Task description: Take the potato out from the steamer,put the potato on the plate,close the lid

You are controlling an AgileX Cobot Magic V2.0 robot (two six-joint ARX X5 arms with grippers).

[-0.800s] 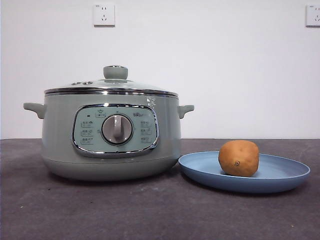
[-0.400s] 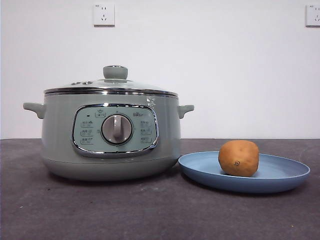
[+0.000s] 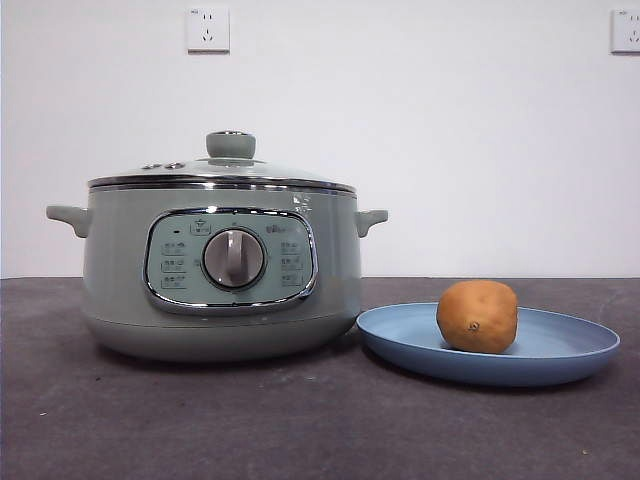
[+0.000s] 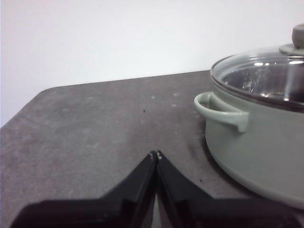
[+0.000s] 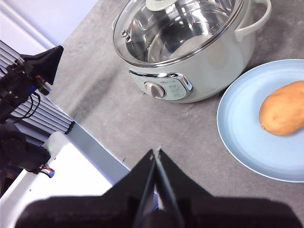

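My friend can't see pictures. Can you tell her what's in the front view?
A tan potato sits on a blue plate on a dark table. To the plate's left stands a pale green steamer with its glass lid on. No robot arm shows here.

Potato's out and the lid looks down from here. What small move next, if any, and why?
Probably none beyond holding both arms back. The potato rests on the plate, and the lid sits level on the steamer, whose pot looks empty through the glass. The left claw and the right claw are both shut, empty and clear of everything. The job looks complete.
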